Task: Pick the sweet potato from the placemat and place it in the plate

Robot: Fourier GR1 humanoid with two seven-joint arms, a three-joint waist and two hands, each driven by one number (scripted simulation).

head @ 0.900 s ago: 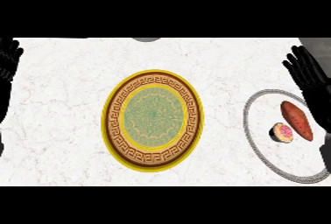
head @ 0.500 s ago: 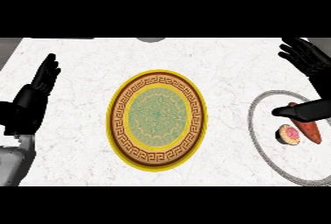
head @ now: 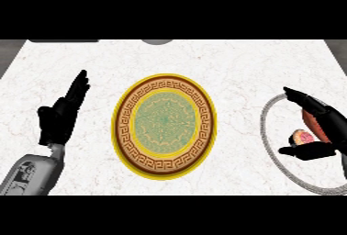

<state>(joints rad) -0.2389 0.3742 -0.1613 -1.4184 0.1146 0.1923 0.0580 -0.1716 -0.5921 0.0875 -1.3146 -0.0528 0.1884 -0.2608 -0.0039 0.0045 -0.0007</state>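
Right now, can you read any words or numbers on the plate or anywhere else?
There are none to read. The plate has only a gold key-pattern border and a green patterned middle, no letters. The placemat and the sweet potato bear no writing either.

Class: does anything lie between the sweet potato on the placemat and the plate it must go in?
Nothing visible does. Bare counter separates the placemat from the plate. A small sushi roll lies beside the sweet potato on the placemat, under the right robot hand.
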